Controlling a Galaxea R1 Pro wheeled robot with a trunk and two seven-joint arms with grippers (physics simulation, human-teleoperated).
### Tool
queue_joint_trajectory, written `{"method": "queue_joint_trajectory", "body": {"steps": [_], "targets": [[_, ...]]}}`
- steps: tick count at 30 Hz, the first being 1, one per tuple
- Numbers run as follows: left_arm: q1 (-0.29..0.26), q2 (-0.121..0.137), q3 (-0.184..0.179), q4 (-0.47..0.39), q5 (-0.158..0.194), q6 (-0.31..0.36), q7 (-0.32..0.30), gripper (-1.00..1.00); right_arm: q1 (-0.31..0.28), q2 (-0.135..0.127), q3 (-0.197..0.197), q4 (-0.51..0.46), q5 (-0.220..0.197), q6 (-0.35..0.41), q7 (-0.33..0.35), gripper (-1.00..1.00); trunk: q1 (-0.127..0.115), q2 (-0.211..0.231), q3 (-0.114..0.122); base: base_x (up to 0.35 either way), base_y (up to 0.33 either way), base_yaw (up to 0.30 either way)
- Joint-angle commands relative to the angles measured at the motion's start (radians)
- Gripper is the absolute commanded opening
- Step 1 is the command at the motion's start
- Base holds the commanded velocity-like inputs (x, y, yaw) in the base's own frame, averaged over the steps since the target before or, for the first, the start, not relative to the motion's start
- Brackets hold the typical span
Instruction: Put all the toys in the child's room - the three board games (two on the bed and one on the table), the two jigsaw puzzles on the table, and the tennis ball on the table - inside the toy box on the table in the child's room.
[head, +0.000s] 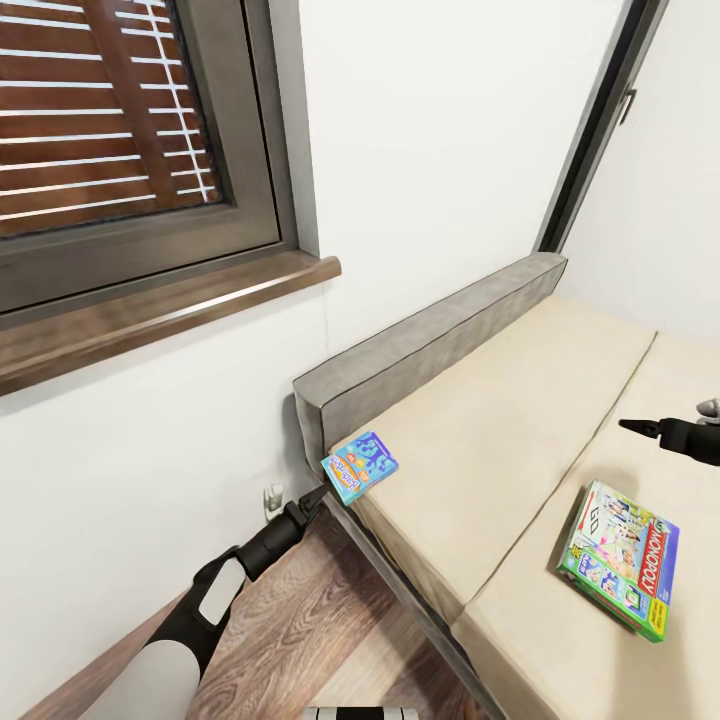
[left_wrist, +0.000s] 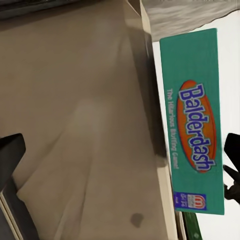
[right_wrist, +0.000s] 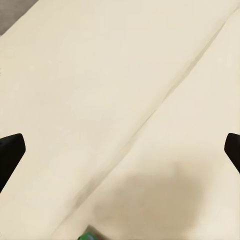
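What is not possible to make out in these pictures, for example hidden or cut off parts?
- Blue board game, head view: its lower corner is hidden by the left gripper; contact cannot be judged.
- Monopoly board game, right wrist view: cut off by the picture's edge, just a green corner shows.
- Right gripper, head view: cut off at the edge; its fingers' gap is too small to tell.
- Bed: its far end runs out of view.

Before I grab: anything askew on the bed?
Yes. The blue board game sits at the bed's corner, overhanging the edge beside the left gripper. The Monopoly box lies flat.
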Motion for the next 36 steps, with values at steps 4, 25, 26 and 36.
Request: {"method": "queue_joint_trajectory", "body": {"steps": [4, 25, 26, 36], "targets": [[-0.001, -0.001, 0.005, -0.001, 0.001, 0.009, -0.009, 1.00, 0.000, 0.003, -0.001, -0.003, -0.005, 0.007, -0.001, 1.00, 0.000, 0.000, -0.001, 0.000, 0.000, 0.000], [-0.021, -0.002, 0.003, -0.002, 0.001, 0.024, -0.018, 1.00, 0.013, 0.007, -0.001, -0.027, -0.005, 0.009, -0.001, 1.00, 0.000, 0.000, -0.001, 0.000, 0.000, -0.020], [-0.021, -0.002, 0.003, -0.002, 0.001, 0.024, -0.018, 1.00, 0.014, 0.007, -0.001, -0.028, -0.005, 0.009, -0.001, 1.00, 0.000, 0.000, -0.001, 0.000, 0.000, -0.151], [-0.022, -0.001, 0.003, -0.002, 0.001, 0.027, -0.018, 1.00, 0.017, 0.016, 0.000, -0.034, -0.005, 0.008, -0.002, 1.00, 0.000, 0.000, -0.001, 0.000, 0.000, -0.118]]}}
